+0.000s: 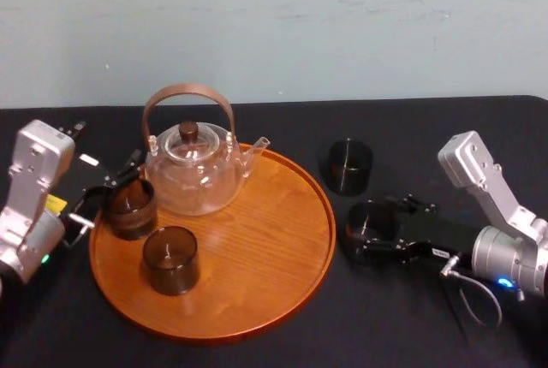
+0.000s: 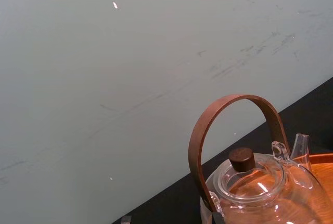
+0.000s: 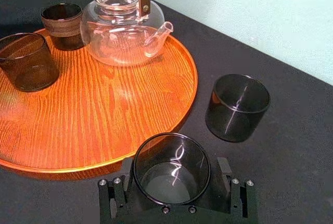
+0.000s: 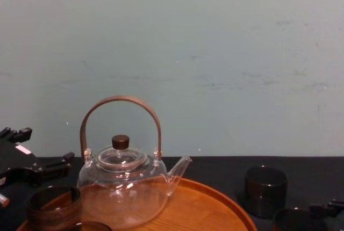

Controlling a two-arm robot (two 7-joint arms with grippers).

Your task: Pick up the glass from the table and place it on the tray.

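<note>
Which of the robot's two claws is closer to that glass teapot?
Left. The left gripper sits just beside the teapot at the left edge of the tray; the right gripper is beyond the opposite edge, at a dark glass on the table.

A teapot (image 4: pixel 126 188) stands on the tray (image 4: pixel 215 209), with a banded cup (image 4: pixel 54 209) just beside it at 8 o'clock, a dark cup (image 4: pixel 265 190) on the table (image 4: pixel 215 164) at 3 o'clock, and the glass (image 4: pixel 293 219) at 4 o'clock.
</note>
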